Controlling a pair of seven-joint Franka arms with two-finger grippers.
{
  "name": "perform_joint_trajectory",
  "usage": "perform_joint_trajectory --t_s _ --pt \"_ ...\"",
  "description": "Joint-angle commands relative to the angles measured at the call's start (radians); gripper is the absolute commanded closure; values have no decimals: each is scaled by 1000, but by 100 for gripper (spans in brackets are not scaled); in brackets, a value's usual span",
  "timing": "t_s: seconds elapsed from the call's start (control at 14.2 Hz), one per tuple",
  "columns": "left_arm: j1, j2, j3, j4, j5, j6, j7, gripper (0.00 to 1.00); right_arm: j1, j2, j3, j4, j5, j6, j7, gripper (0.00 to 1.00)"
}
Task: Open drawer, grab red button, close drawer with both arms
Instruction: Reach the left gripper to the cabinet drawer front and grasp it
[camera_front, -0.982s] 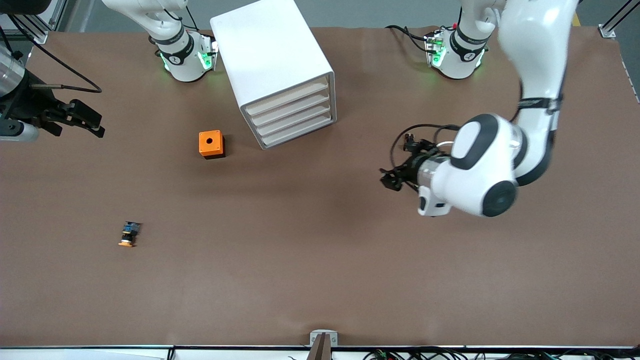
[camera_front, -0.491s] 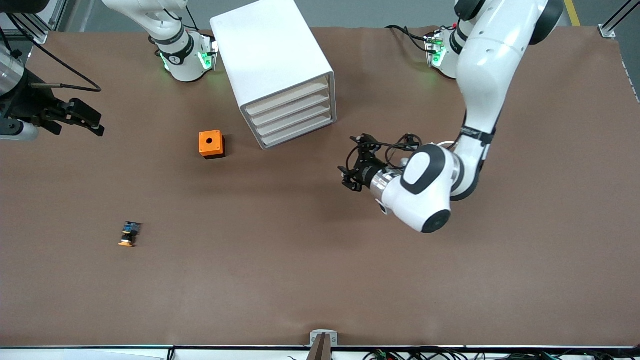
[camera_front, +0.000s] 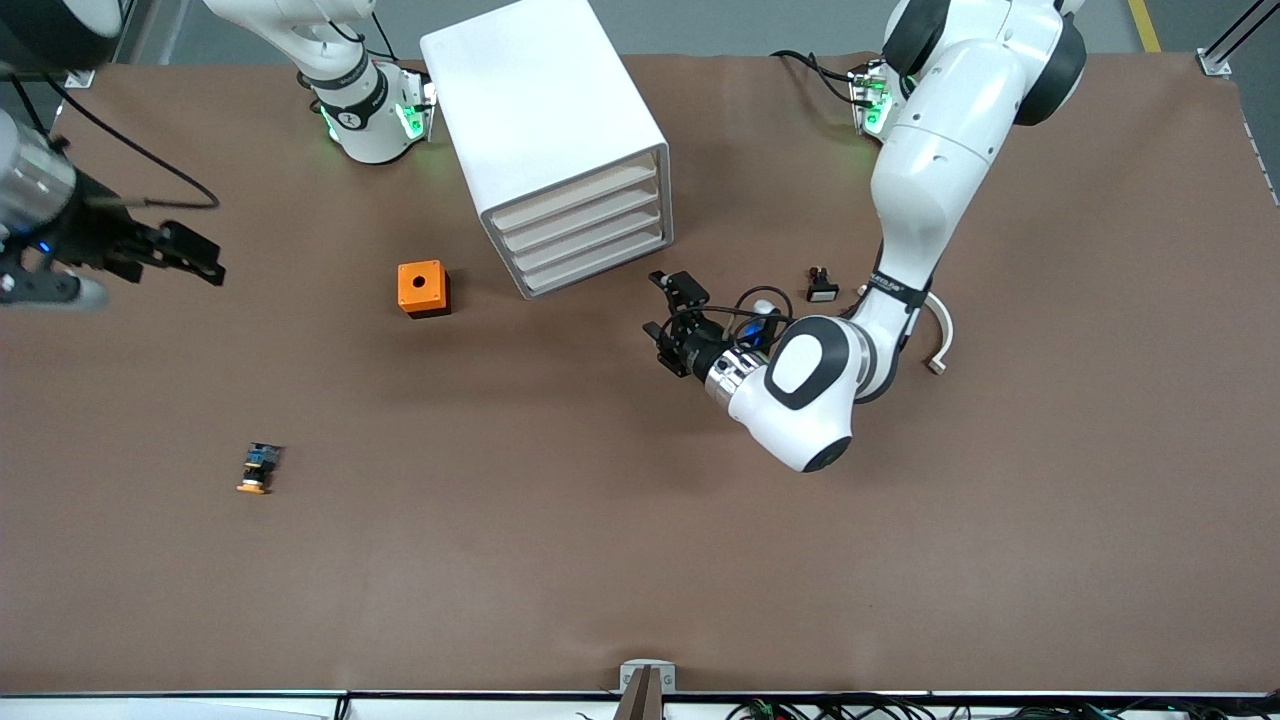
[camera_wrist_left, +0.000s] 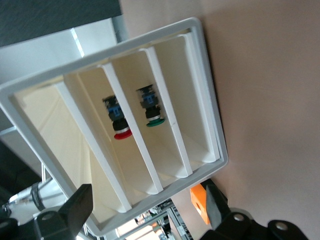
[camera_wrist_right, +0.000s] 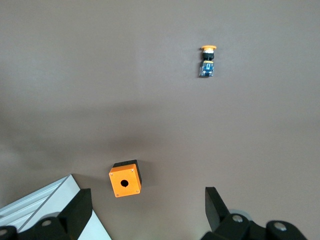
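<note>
The white cabinet (camera_front: 545, 120) stands at the robots' side of the table, and its four off-white drawers (camera_front: 582, 235) are open at the front. In the left wrist view, the red-capped button (camera_wrist_left: 120, 122) lies inside the drawer second from the top (camera_wrist_left: 114, 150). A green-capped button (camera_wrist_left: 152, 111) lies in the drawer below it. My left gripper (camera_front: 668, 312) is open well above the table, facing the drawer fronts, a short way off them; its fingers (camera_wrist_left: 79, 206) frame the cabinet. My right gripper (camera_front: 205, 260) is open and empty, in the air over the right arm's end of the table.
An orange box (camera_front: 424, 288) sits beside the cabinet and also shows in the right wrist view (camera_wrist_right: 125, 179). An orange-yellow-capped button (camera_front: 258, 469) lies nearer the front camera. A small black-and-white part (camera_front: 822, 288) and a white curved piece (camera_front: 938, 340) lie by the left arm.
The left arm has swung toward the cabinet and brought its gripper close to the drawer fronts, uncovering the small parts beside it. The right gripper has shifted slightly.
</note>
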Motion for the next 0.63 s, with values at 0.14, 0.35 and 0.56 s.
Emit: perform_joint_trajectory --t_s 0.14,0.35,0.56 --pt "-56 53 2 27 -67 -7 -133 12 -11 72 2 48 -1 -7 -16 0" --pt "-87 65 -4 16 -80 -23 -152 31 -13 133 2 50 -3 -10 -26 0" --pt "-95 65 -30 -1 -77 -46 -152 39 -16 145 1 50 -17 -7 -40 0"
